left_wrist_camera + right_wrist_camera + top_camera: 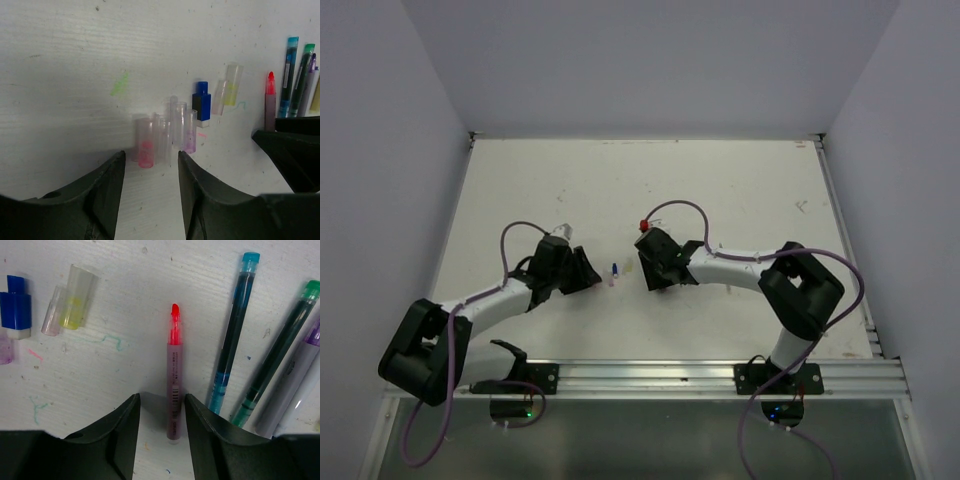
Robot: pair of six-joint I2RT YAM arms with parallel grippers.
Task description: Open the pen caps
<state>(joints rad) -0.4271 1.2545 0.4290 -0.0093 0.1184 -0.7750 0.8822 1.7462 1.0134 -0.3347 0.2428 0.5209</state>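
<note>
I am reading both sets of jaws apart: left gripper (151,156) beside the loose pen caps (189,132), right gripper (162,396) straddling the uncapped orange-red pen (174,385) on the tabletop (125,285). A skewed retreat risks rolling that pen.

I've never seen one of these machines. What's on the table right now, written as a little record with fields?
surface: white table, pen-marked
left gripper: open, empty, clear pinkish caps just ahead
right gripper: open, one finger each side of the red pen
red pen: uncapped, tip bare
loose caps: blue cap, yellowish cap
other pens: lying side by side beside the red pen
</note>
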